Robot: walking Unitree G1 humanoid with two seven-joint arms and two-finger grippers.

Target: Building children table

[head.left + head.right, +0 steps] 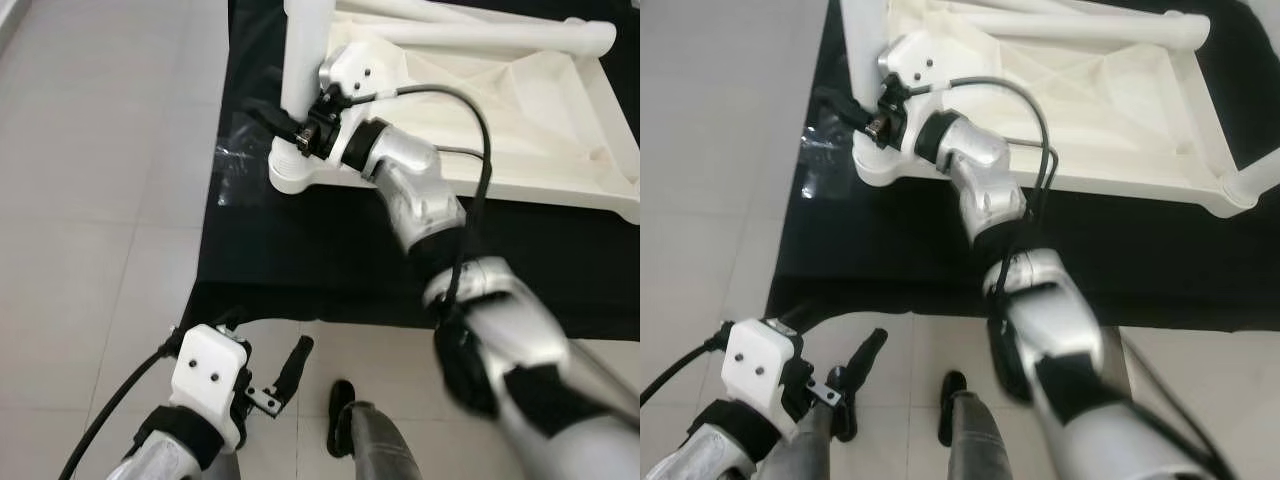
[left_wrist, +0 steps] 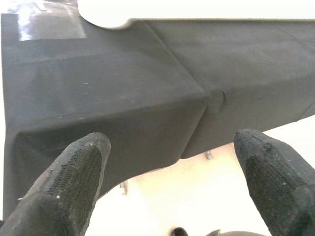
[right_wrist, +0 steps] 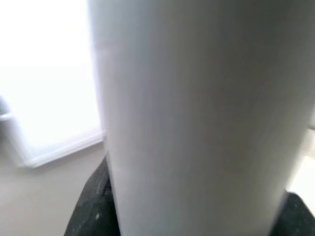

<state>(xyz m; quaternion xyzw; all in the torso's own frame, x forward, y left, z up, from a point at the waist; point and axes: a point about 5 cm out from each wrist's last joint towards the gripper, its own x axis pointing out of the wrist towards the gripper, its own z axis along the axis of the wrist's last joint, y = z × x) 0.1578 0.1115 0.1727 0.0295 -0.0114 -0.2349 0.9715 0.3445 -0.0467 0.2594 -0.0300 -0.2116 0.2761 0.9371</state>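
**Desk:** Where is the right gripper point(image 1: 290, 128), and what is it doing?

**Photographer:** It is reaching forward over a black cloth point(image 1: 330, 260) to the near-left corner of an upturned white tabletop point(image 1: 520, 110); its two black fingers are pinched around the base of a white table leg point(image 1: 303, 55) that stands upright in that corner's socket; the right wrist view shows the pale cylinder pressed close between the dark pads point(image 3: 93, 206), one on either side.

**Desk:** And the tabletop itself?

**Photographer:** It lies underside up on the cloth, stretching away from the gripper toward the robot's right and far side; its ribbed inner face is showing; two more white legs point(image 1: 500, 38) lie across its far edge, well beyond the gripper; a patch of clear plastic film point(image 1: 232, 165) sits on the cloth just left of the held corner.

**Desk:** The left gripper point(image 1: 285, 375)?

**Photographer:** Low and near the body, over the pale tiled floor point(image 1: 90, 180), well apart from the table parts; its fingers point(image 2: 74, 177) are spread wide with nothing between them; its wrist view looks past them at the cloth's draped near edge and, beyond that, a rounded white corner of the tabletop; a person's leg point(image 1: 365, 430) shows just right of that gripper.
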